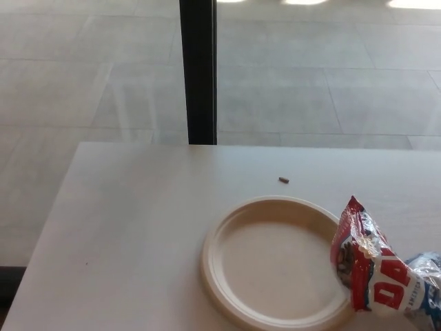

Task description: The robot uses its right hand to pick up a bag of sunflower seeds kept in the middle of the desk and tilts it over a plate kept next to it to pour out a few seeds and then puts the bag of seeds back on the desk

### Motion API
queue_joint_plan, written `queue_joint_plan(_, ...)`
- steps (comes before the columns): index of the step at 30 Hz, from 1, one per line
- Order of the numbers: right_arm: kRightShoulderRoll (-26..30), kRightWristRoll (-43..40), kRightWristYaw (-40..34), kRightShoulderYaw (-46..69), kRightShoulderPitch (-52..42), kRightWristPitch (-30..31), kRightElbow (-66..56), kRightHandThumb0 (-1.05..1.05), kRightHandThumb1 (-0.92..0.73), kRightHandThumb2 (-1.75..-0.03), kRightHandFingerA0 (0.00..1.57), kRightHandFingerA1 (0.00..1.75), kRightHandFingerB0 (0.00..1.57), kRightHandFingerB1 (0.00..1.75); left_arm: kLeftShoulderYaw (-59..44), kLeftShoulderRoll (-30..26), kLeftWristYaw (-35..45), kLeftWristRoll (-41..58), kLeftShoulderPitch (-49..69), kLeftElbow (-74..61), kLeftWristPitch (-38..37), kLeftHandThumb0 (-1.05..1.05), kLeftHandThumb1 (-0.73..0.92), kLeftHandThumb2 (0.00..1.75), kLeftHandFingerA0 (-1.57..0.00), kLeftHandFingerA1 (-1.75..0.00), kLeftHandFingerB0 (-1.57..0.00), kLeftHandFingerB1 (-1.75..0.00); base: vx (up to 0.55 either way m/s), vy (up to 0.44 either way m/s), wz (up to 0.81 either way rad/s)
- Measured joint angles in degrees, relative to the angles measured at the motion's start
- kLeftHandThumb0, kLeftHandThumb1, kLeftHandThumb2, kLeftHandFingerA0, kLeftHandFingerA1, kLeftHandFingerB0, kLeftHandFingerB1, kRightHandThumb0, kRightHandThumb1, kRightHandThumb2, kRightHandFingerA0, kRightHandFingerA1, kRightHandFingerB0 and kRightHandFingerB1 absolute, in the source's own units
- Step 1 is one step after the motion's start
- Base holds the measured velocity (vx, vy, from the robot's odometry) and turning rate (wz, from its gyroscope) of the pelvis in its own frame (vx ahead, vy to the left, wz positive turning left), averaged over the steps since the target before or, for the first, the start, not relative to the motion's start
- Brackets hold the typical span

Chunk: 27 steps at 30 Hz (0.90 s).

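Note:
A red, white and blue foil bag of sunflower seeds (375,269) rests at the lower right of the pale desk (138,227), its open torn top leaning over the right rim of the plate. The round cream paper plate (275,258) lies just left of the bag and looks empty. One dark seed (283,180) lies on the desk beyond the plate. Neither of my hands shows in the head view.
A black vertical post (198,69) rises behind the desk's far edge, in front of a tiled floor. The desk's left edge runs down towards the lower left corner of the picture.

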State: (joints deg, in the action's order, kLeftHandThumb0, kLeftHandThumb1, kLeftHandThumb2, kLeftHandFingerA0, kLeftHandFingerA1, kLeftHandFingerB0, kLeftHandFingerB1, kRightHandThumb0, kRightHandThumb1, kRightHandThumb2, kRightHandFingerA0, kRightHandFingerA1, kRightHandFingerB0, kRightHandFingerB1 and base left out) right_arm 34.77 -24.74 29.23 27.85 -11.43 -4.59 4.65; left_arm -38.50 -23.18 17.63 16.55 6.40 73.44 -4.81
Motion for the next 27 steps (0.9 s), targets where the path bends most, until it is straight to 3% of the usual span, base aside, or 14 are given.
queue_joint_plan(8,1.56,3.68,2.54,-5.63,0.00,0.01,-0.35,-0.99,-0.59,-0.96,0.00,0.00,0.00,0.08,0.62,0.00,0.15,0.51,0.17,0.28,-0.41,-0.65,0.67,0.61,-0.45,-0.57,-0.44,-0.40,0.00,0.000,0.00)
queue_joint_plan(9,1.64,4.13,2.80,-6.08,0.19,0.01,-0.27,-0.89,-0.54,-0.95,0.00,0.07,0.00,0.17,0.74,-0.01,0.15,0.52,0.17,0.33,-0.41,-0.65,0.66,0.61,-0.45,-0.59,-0.44,-0.40,0.00,0.000,0.00)
queue_joint_plan(17,1.82,7.39,4.02,-9.21,1.01,-0.34,0.24,-1.04,-0.62,-0.99,0.00,0.00,0.00,0.06,0.74,-0.07,0.13,0.98,-0.05,0.63,-0.39,-0.61,0.65,0.60,-0.47,-0.60,-0.47,-0.41,0.00,0.000,0.00)
queue_joint_plan(27,0.83,12.15,1.72,-11.32,3.79,-1.21,1.60,-1.01,-0.60,-0.97,0.00,0.00,0.00,0.06,1.03,-0.15,0.12,1.74,0.03,0.72,-0.39,-0.66,0.66,0.61,-0.45,-0.58,-0.45,-0.40,0.00,0.000,0.00)
